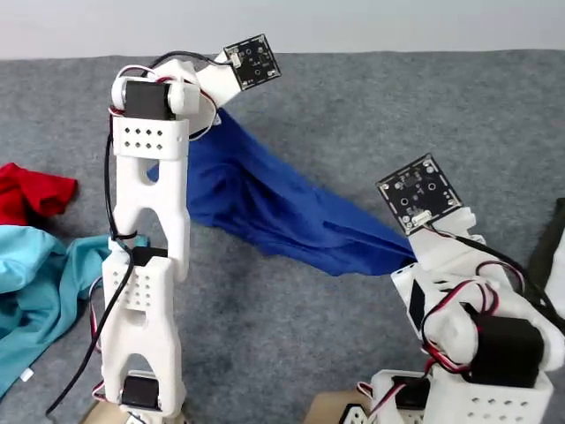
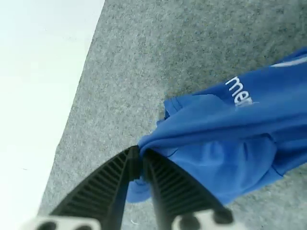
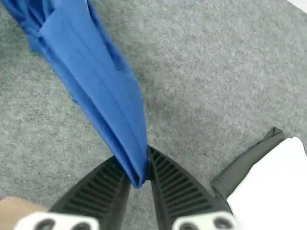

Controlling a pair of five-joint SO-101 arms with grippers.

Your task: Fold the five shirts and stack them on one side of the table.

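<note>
Well, the table (image 1: 353, 106): grey felt from edge to edge, with a pale wall behind it at twelve o'clock.

Blue shirt (image 1: 282, 208): strung between the two arms like a hammock. It runs from about eleven o'clock down to four o'clock, and its middle sags toward the felt. I reckon it is held up by two ends so it can be shaken flat and laid out for folding.

Teal shirt (image 1: 35, 274): a loose heap at eight o'clock, unfolded and well apart from the blue one.

Red shirt (image 1: 31, 193): crumpled at nine o'clock, just beyond the teal one and touching it or very nearly so.

Dark-and-white garment (image 1: 552, 256): at three o'clock, lying past the right arm, with a dark fold beside a white one.

Stack: no folded pile anywhere I can see, so the job looks to be in its early part.

Left gripper (image 2: 140, 158): out at the far edge near eleven o'clock. Its jaws are pinched nearly together on a bunched corner of the blue shirt, and the cloth spills out from between the tips and away.

Right gripper (image 3: 144, 165): near four o'clock, jaws clamped close on the shirt's other end. The cloth is drawn into a taut, narrow band that leads straight out from the tips.
</note>
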